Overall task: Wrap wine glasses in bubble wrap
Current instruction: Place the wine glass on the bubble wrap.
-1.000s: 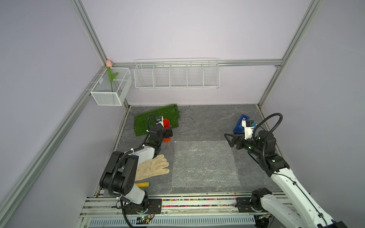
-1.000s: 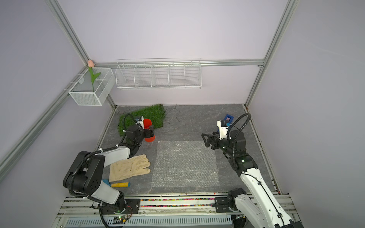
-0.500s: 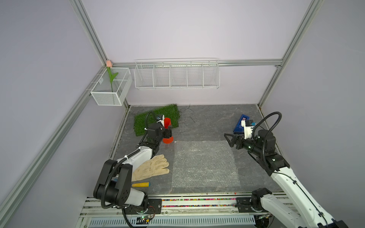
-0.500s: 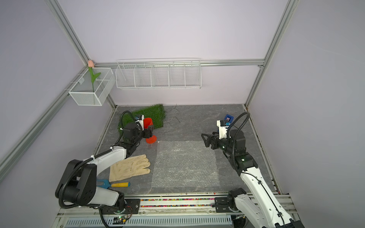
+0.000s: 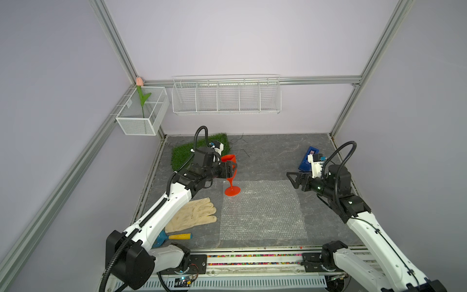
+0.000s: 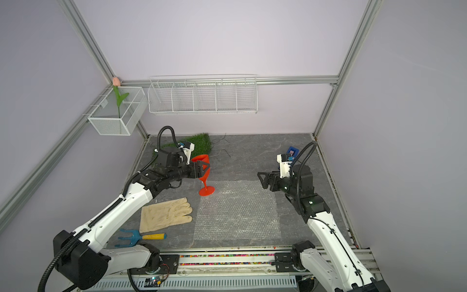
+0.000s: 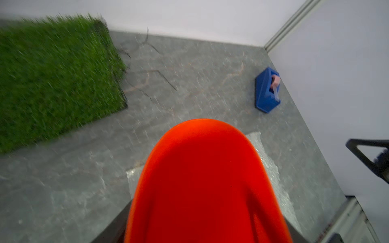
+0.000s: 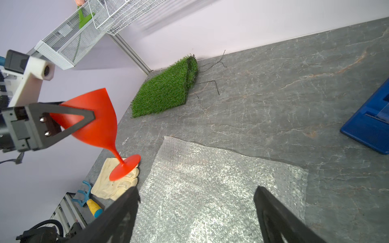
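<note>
Tabletop seen from above, two robot arms reaching in from the near edge.

Red goblet (image 8: 103, 128) lifted in the left gripper (image 5: 231, 170), tilted, foot hanging near the far left corner of the bubble wrap (image 5: 262, 209), apparently clear of the table. Jaws spread fairly wide yet clamped on the cup from both sides, well away from stem and foot. Right gripper (image 5: 292, 180) gaping wide and empty, hovering by the far right corner of the sheet, touching nothing. Pale glove (image 5: 194, 215) just left of the sheet, grass mat (image 5: 184, 155) at the far left, blue tape dispenser (image 5: 306, 163) at the far right.

Likely step: bringing the goblet onto the sheet. To do it well, lay it on its side near one edge, well inside the corner, leaving enough film to roll over it. Lower gently, never dragging the foot across the light film, likely to shift or bunch. Release only once resting, the round cup being apt to roll. Keep the right gripper ready to pin or lift an edge.
</note>
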Robot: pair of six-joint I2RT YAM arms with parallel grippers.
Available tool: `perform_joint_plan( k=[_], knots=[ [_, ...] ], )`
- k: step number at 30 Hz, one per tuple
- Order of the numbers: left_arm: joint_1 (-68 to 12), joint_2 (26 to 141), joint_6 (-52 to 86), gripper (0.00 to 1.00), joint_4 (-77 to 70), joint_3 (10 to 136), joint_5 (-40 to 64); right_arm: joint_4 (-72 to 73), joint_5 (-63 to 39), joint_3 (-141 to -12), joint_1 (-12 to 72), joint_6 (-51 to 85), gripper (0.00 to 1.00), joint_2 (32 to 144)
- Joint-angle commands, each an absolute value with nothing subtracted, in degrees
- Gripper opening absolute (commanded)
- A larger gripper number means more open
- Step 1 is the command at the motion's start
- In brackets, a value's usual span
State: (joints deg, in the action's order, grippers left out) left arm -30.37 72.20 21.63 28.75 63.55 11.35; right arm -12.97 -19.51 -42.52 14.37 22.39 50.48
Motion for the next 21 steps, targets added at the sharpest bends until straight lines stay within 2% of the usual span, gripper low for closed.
perform_joint_plan(
  k=[1, 6, 8, 13, 21],
  knots=[
    [-31.6, 74.3, 29.1, 0.51, 45.7, 65.1, 15.1, -15.5, -20.6, -44.6, 14.9, 26.0, 0.89, 51.2],
    [-32.8, 82.2, 29.8, 0.47, 54.5, 67.5, 19.7, -18.3, -20.7, -44.9, 16.8, 30.5, 0.91, 53.3],
    [-33.0, 85.3, 29.8, 0.46, 55.6, 67.6, 20.3, -19.9, -19.6, -45.2, 18.2, 31.0, 0.92, 54.3],
    [-33.4, 92.8, 28.8, 0.38, 54.3, 67.1, 25.9, -23.5, -15.3, -45.4, 21.5, 32.1, 0.91, 56.8],
    [-33.5, 98.0, 28.7, 0.40, 54.4, 69.8, 25.3, -22.5, -14.2, -43.6, 23.3, 34.0, 0.91, 61.0]
  ],
)
